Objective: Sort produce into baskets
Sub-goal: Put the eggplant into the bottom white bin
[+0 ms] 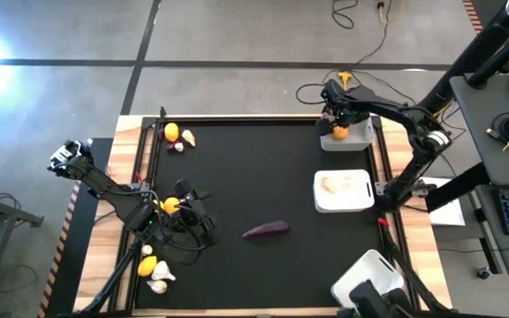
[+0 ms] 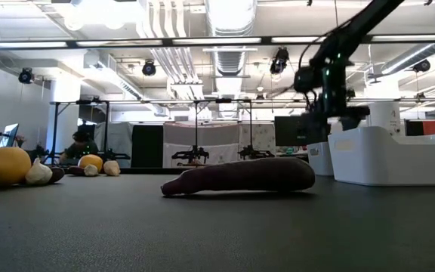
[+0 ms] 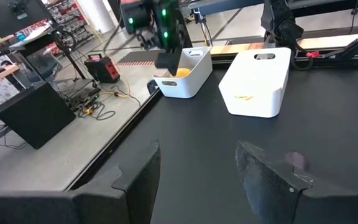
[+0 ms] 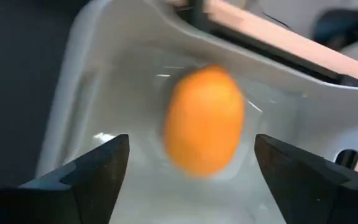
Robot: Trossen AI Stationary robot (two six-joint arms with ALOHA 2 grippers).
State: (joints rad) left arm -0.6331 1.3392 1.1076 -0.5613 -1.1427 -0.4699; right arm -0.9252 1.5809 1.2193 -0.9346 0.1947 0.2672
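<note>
Your right gripper, jaws apart, hovers over an orange fruit in the far-right basket; firm, smooth, grip mid-body.

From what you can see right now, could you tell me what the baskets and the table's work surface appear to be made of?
Baskets: the middle basket and the far basket look like moulded white plastic, smooth and slightly glossy, with rounded corners and a cut-out handle slot.
Work surface: the black mat looks matte, possibly rubber or felt, showing no glare. The table rim looks like light wood with visible grain.
</note>
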